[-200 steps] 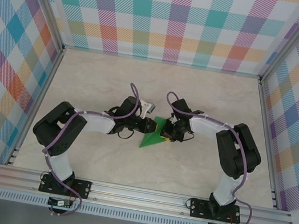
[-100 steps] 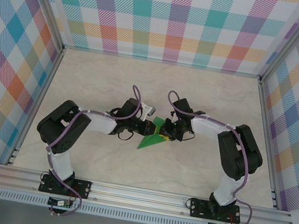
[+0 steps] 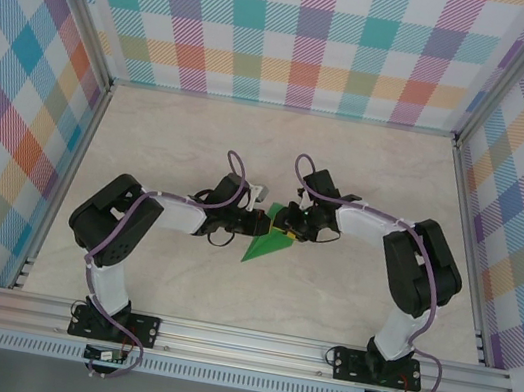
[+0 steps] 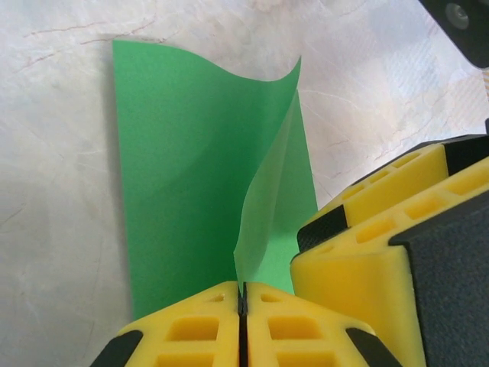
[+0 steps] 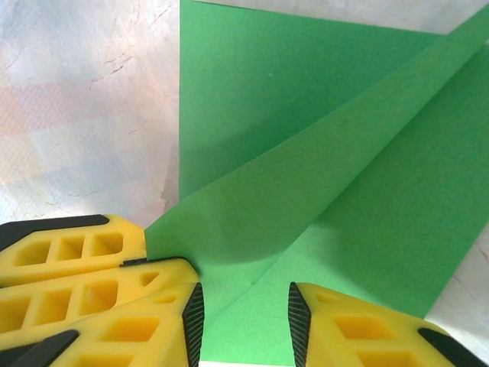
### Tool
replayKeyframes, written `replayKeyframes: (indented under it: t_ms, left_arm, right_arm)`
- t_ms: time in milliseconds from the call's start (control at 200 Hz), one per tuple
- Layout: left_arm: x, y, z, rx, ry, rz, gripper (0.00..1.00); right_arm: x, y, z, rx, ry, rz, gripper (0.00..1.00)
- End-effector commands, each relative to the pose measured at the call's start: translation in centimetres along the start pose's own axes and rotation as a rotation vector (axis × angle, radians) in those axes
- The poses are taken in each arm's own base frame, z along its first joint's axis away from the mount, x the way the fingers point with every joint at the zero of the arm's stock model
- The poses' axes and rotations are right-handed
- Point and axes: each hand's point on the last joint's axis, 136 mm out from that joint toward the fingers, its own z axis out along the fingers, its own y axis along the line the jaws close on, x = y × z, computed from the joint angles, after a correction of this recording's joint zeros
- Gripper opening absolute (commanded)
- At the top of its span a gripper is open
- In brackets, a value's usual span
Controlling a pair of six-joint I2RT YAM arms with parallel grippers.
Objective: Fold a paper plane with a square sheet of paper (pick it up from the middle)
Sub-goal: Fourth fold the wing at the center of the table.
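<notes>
— firstly, the left side: what does the inspector record?
— seen from above, the left arm (image 3: pixel 173 213) reaches in from the left over the pale marbled table (image 3: pixel 171 134). in its wrist view, the left gripper (image 4: pixel 242 297) has its yellow fingers (image 4: pixel 195 325) pressed together with no gap. it is clenched on a raised flap of the square sheet of paper (image 4: pixel 183 160). the flap curls upward from the pinch, and the rest of the sheet lies flat on the table.

— and the sheet's position?
— it lies near the middle of the table. it is bright green and already creased. from above it reads as a triangular shape, its point toward the near left and its wide end between the two grippers. the right wrist view shows a diagonal fold running across layered paper.

— the right side?
— the right arm (image 3: pixel 370 218) comes in from the right, and the right gripper (image 5: pixel 244 325) meets the left one over the sheet's far end. its jaws stand apart, released, black pads (image 5: pixel 194 321) facing each other. flat green paper shows in the gap below them. a finger of the left gripper lies just beside its left finger. whether they touch cannot be told.

— surroundings?
— plaid walls (image 3: pixel 311 32) stand on three sides, and a metal rail (image 3: pixel 247 341) at the near edge carries both bases.
</notes>
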Motion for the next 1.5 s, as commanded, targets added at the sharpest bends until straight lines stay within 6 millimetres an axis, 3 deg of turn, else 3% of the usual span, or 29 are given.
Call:
replayKeyframes:
  t_ms: [0,210,510,745,905,1110,1285,1495]
  left_arm:
    - [-0.5,0.6,-0.1,-0.024,-0.012,-0.028,0.09]
    - [-0.7,0.9,-0.1,-0.033,-0.017,-0.033,0.10]
    - [-0.7,0.9,-0.3,-0.037,-0.011,-0.029,0.18]
    - [-2.0,-0.2,-2.6,-0.049,-0.072,-0.064,0.31]
    - [-2.4,-1.2,-4.1,-0.027,-0.106,-0.104,0.33]
    - [-1.6,-2.7,-4.0,0.059,-0.079,-0.137,0.20]
    - [-0.7,-2.4,-2.9,0.051,-0.033,-0.145,0.10]
    - [-0.2,-2.2,-1.7,0.046,0.004,-0.152,0.08]
  right_arm:
    - [-0.3,-0.6,0.5,0.023,-0.004,0.007,0.40]
    - [-0.4,-2.0,1.1,0.093,0.009,0.042,0.48]
    - [0.1,-4.1,1.9,0.211,0.058,0.107,0.49]
    - [1.0,-6.6,1.9,0.352,0.103,0.153,0.49]
    - [1.2,-7.2,2.3,0.390,0.120,0.166,0.49]
    - [1.3,-7.3,2.6,0.400,0.127,0.175,0.49]
    - [1.4,-7.4,2.6,0.406,0.131,0.177,0.46]
    - [1.5,-7.7,2.6,0.421,0.138,0.182,0.47]
